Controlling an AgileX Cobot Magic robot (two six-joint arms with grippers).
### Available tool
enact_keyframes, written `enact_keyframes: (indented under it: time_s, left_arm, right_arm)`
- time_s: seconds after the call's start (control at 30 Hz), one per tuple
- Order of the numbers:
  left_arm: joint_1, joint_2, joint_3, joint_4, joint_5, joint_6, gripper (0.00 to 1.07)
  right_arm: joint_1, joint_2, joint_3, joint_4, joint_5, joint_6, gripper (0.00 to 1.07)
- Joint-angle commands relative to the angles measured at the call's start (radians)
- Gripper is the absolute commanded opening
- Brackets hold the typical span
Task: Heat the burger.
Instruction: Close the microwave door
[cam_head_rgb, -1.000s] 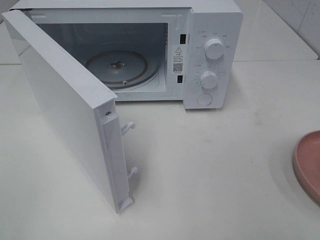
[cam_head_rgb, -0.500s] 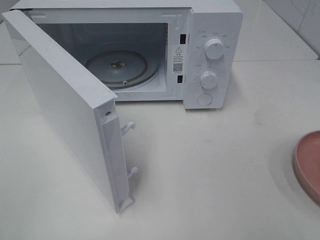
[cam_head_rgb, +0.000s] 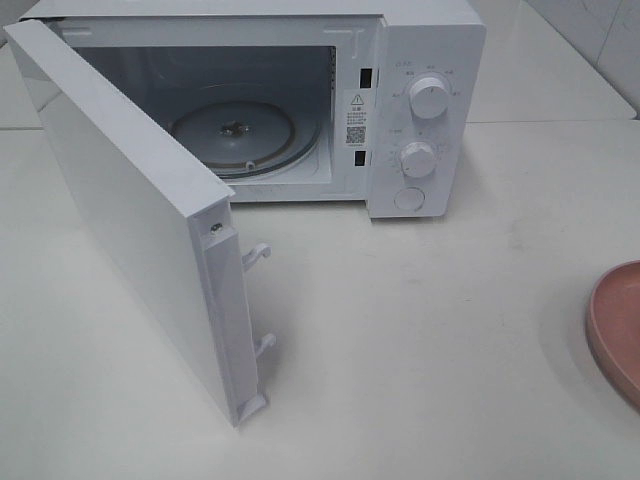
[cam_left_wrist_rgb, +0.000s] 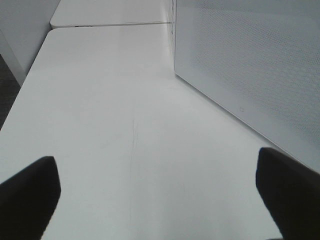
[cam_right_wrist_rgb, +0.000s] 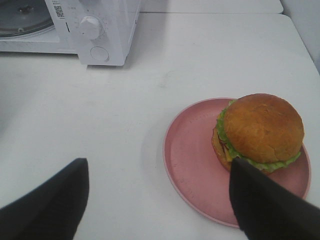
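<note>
Golden-bunned burger (cam_right_wrist_rgb: 260, 131) sits on a round pink plate (cam_right_wrist_rgb: 190, 165), at four o'clock from the open white microwave (cam_head_rgb: 420, 110). Both grippers, left (cam_left_wrist_rgb: 157, 200) and right (cam_right_wrist_rgb: 157, 205), spread wide, empty.

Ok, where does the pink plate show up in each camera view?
Exterior high: only the pink plate's left part shows, cut by the right edge; no burger visible.
Left wrist: not in view.
Right wrist: whole plate at lower right, burger on it.
Shared landmark: microwave control panel, in the exterior and right wrist views.
</note>
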Motion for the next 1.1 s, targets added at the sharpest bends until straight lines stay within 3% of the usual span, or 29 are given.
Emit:
enact_keyframes:
  time_s: [0.03,0.23,0.27,0.3,0.4,0.47,0.5,0.53,0.6,0.63,0.67,0.73,1.1]
  left_arm:
    - [0.001,-0.006,0.004,-0.005,-0.005,0.003,1.00]
    - [0.001,-0.006,-0.027,-0.009,-0.067,-0.001,0.92]
    - [0.001,-0.005,-0.027,-0.009,-0.082,-0.001,0.88]
    - [0.001,0.004,-0.027,-0.009,-0.104,-0.001,0.78]
    - [0.001,0.014,-0.027,-0.010,-0.116,-0.001,0.72]
    - [0.001,0.060,-0.024,-0.024,-0.183,-0.001,0.46]
    - [0.001,0.060,-0.024,-0.024,-0.183,-0.001,0.46]
    - [0.001,0.090,-0.022,-0.030,-0.226,-0.001,0.33]
    - [0.001,0.109,-0.020,-0.034,-0.250,-0.001,0.26]
    - [0.001,0.144,-0.014,-0.040,-0.291,-0.001,0.15]
    - [0.001,0.144,-0.014,-0.040,-0.291,-0.001,0.15]
    - [0.001,0.210,-0.005,-0.042,-0.347,-0.001,0.00]
    - [0.001,0.358,0.148,-0.049,-0.712,0.002,0.00]
  right_arm:
    - [-0.007,-0.030,0.002,0.003,-0.013,-0.010,0.76]
    - [-0.007,-0.030,0.002,0.003,-0.013,-0.010,0.76]
    - [-0.007,-0.030,0.002,0.003,-0.013,-0.010,0.76]
    - [-0.007,-0.030,0.002,0.003,-0.013,-0.010,0.76]
    - [-0.007,-0.030,0.002,0.003,-0.013,-0.010,0.76]
    - [-0.007,-0.030,0.002,0.003,-0.013,-0.010,0.76]
    - [-0.007,-0.030,0.002,0.003,-0.013,-0.010,0.76]
    - [-0.007,-0.030,0.002,0.003,-0.013,-0.010,0.76]
    - [-0.007,-0.030,0.002,0.003,-0.013,-0.010,0.76]
    - [-0.007,-0.030,0.002,0.003,-0.013,-0.010,0.76]
    - [-0.007,-0.030,0.002,0.003,-0.013,-0.010,0.76]
    - [-0.007,-0.030,0.002,0.003,-0.013,-0.010,0.76]
    - [-0.007,-0.030,0.002,0.003,-0.013,-0.010,0.76]
